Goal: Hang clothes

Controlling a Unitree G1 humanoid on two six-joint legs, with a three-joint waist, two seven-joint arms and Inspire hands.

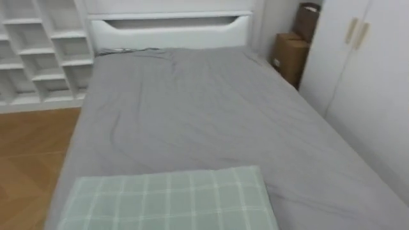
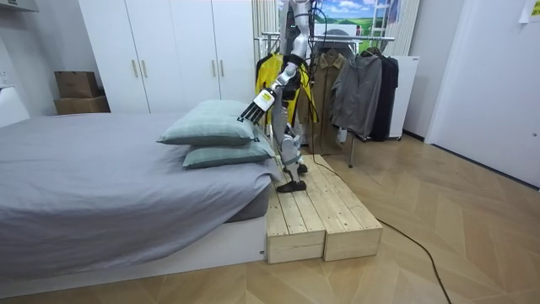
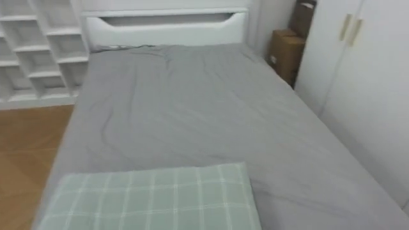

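The robot stands on the platform (image 2: 325, 215) at the bed's (image 1: 211, 108) foot end. Its left hand (image 2: 257, 106) is held out above the pillows (image 2: 211, 127), fingers straight and holding nothing. The clothes (image 2: 359, 84) hang on the rack (image 2: 337, 35) behind it, so I judge it should first settle which garment it wants and face it squarely before reaching.

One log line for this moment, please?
stance: wooden platform, facing bed | left robot hand: open, by pillows | clothes: hanging behind

Bottom edge cuts off the checked pillow (image 1: 169, 199); the robot partly hides the yellow garment (image 2: 266, 74).
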